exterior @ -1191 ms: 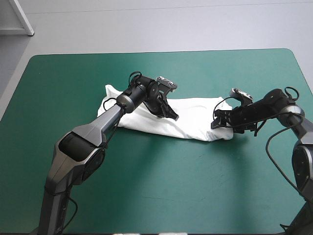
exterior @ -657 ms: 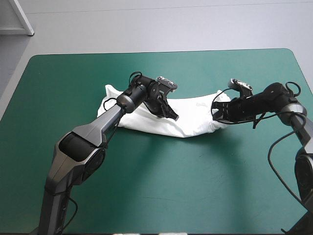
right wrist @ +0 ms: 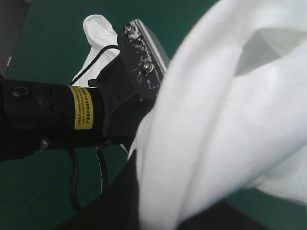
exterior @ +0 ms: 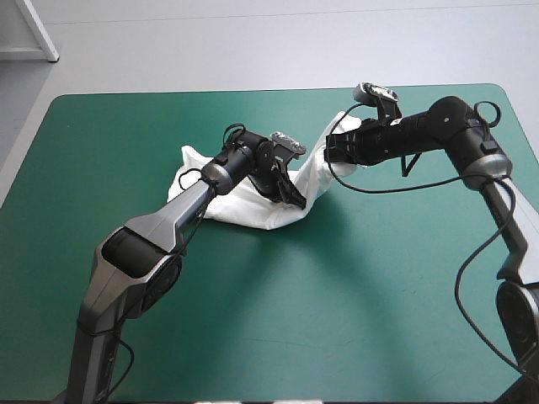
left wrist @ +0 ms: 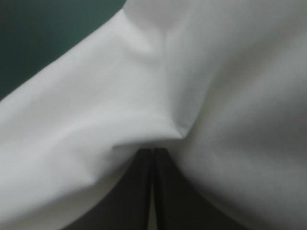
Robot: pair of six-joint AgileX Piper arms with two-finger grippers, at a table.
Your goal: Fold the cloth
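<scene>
1. Grip: right end effector (exterior: 333,150) pinched almost closed on the T-shirt (exterior: 244,202), holding one end lifted.
2. Left end effector (exterior: 296,199) closed on the cloth's middle, low against the table (exterior: 253,320).
3. Rest of the T-shirt flat just beyond the table's centre.
4. Probably mid-fold: lifted end not yet laid over the flat half.
5. Right arm stretched leftward and raised; left arm reaching forward, angled down.

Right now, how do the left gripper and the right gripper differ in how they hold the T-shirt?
The left gripper sits low at the middle of the T-shirt, near the table; the right gripper is raised above it. Cloth at the left gripper lies on the table; the right gripper's end hangs lifted. Both are shut on the T-shirt.
</scene>
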